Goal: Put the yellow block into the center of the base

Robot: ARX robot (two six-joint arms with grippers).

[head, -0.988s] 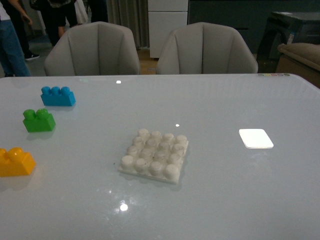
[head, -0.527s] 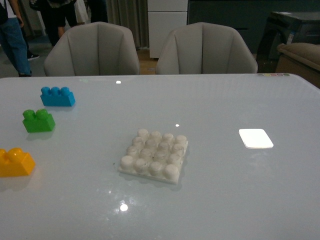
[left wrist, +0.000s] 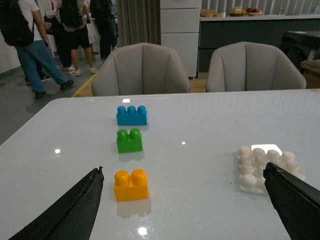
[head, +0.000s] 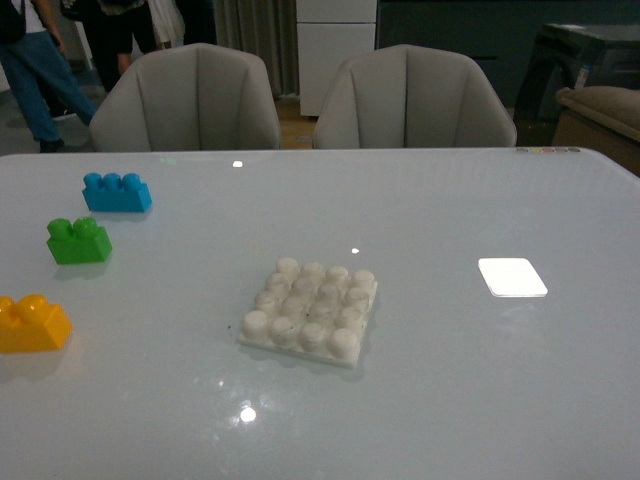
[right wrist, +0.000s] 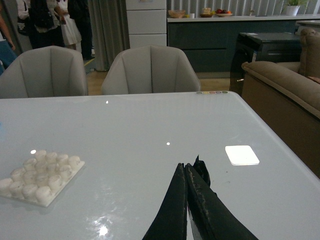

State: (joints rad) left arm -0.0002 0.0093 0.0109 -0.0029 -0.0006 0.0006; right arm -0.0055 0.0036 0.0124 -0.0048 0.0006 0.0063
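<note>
A glossy pale tabletop seen from the robot's front. The yellow block sits upright, studs up, near the tabletop's left edge and close to the robot. It is well apart from the base, which lies flat around the middle of the tabletop. The base center, its four middle studs, is bare. Beyond the yellow block, in a loose line running away from the robot, stand a green brick and then a blue brick, each apart from the others. A flat white patch lies to the right of the base.

In the left wrist view, the left hand is spread wide and released, grasping nothing, with the yellow block showing between its fingers. In the right wrist view, the right hand is clenched, fingers pressed together with nothing between them, above bare tabletop near the white patch.
</note>
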